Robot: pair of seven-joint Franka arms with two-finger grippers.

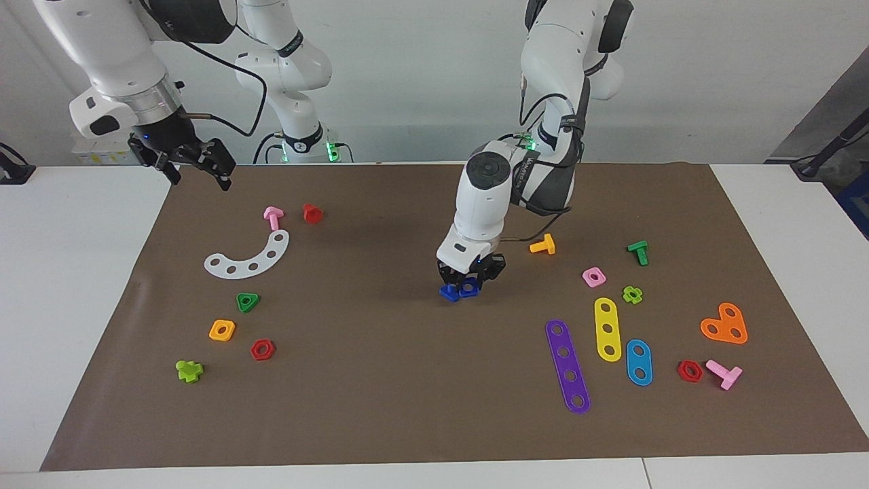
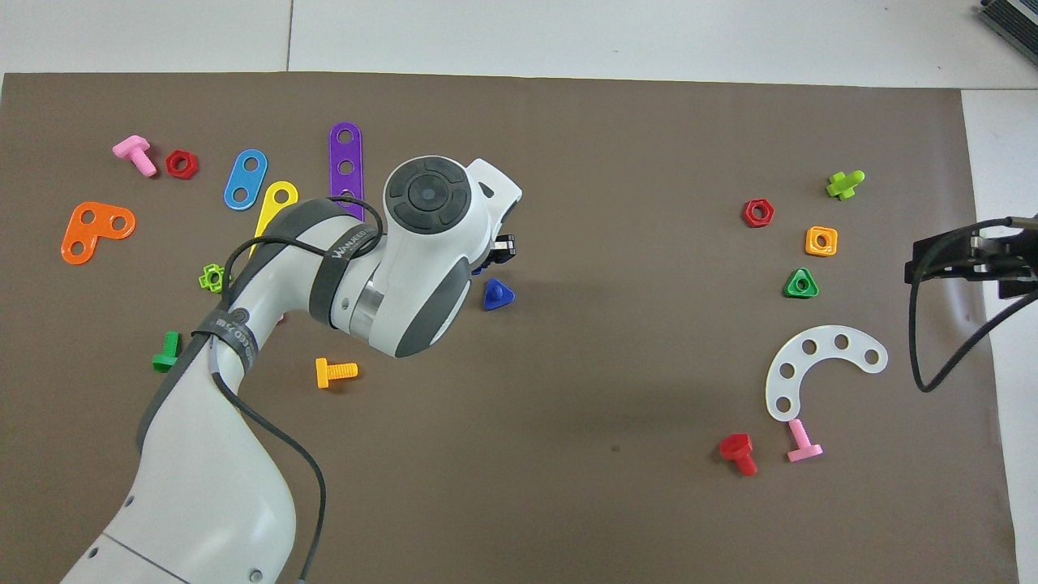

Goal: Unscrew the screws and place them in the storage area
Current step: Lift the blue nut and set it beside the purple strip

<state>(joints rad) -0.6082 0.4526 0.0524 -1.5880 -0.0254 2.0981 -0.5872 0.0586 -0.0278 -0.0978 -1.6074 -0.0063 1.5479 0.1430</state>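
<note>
At the middle of the brown paper mat, the left gripper is pinching the dark-blue square nut well above the surface, its fingertips clenched on the piece, while the matching blue bolt, with its flat triangular head, is lying loose on the mat, below the nut, at about nine o'clock from it in the facing view. The right gripper is waiting with its jaws spread wide and empty over the mat's edge at the right arm's end.

The nut and bolt appear separated, so the carry to the storage patches looks next. The risk is a slip: the nut is small, smooth, hard plastic, gripped across flat sides, and a quick swing could twist it out. A low sweep could also nudge the loose bolt and send it skidding on its slick head.

At the left arm's end, glossy flat strips are lying: a purple strip, a yellow strip and a blue strip, all rounded and punched with holes. An orange bolt is resting at about two o'clock from the nut in the facing view.
</note>
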